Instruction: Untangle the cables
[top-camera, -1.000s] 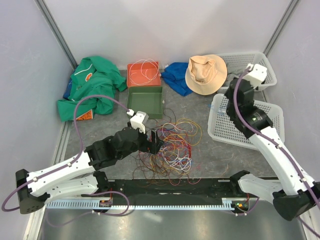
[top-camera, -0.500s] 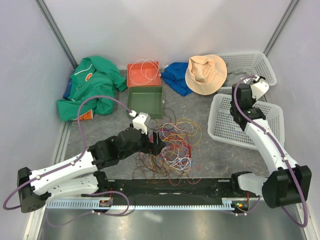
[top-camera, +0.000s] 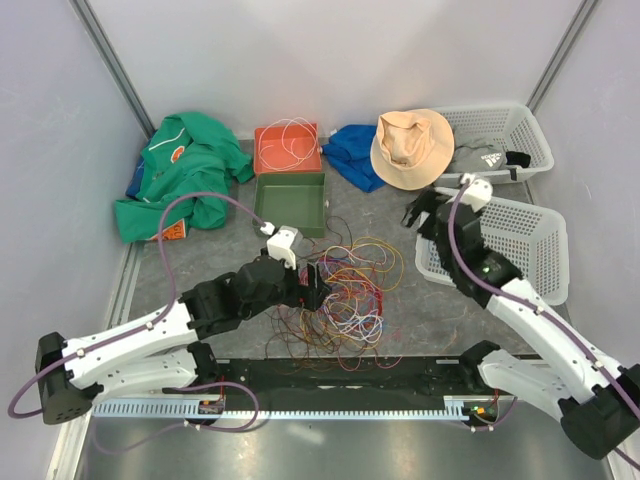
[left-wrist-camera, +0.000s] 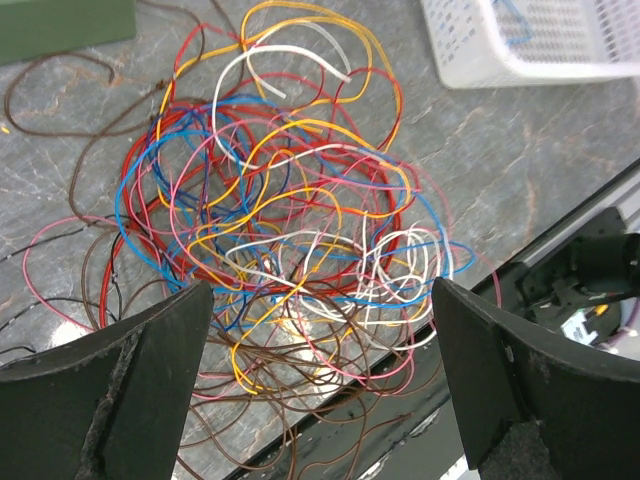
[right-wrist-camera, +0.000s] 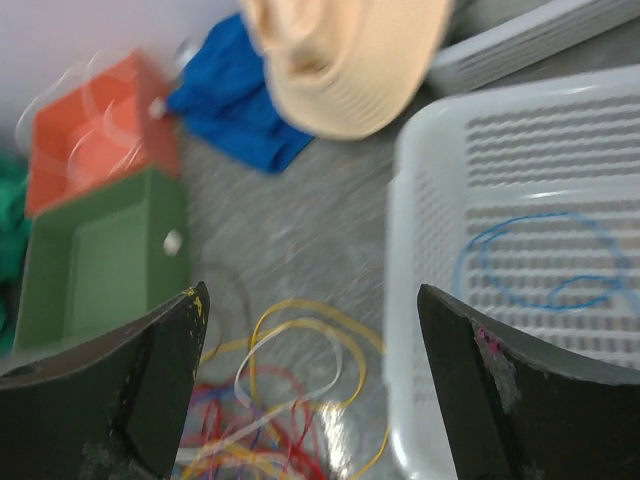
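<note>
The cables (top-camera: 345, 290) lie in a loose tangle of red, orange, yellow, white, blue, pink and brown strands on the grey table. My left gripper (top-camera: 315, 285) hovers at the tangle's left edge. In its wrist view it (left-wrist-camera: 320, 290) is open, the cables (left-wrist-camera: 290, 230) spread below and between the wide jaws, nothing gripped. My right gripper (top-camera: 420, 212) hangs by the left rim of the near white basket (top-camera: 440, 262). It (right-wrist-camera: 312, 292) is open and empty, with the cables' (right-wrist-camera: 290, 390) top loops beneath. A single blue cable (right-wrist-camera: 540, 260) lies inside that basket (right-wrist-camera: 410, 330).
A green tray (top-camera: 290, 203) and an orange tray (top-camera: 287, 148) holding a white wire stand behind the tangle. A tan hat (top-camera: 412, 147), blue cloth (top-camera: 352, 155), green garment (top-camera: 180, 175) and a second white basket (top-camera: 500, 135) line the back. A black rail (top-camera: 340, 375) runs along the front.
My right arm has swung from over the baskets down and left toward the tangle, and its gripper has gone from shut to open. The left arm has barely moved.
</note>
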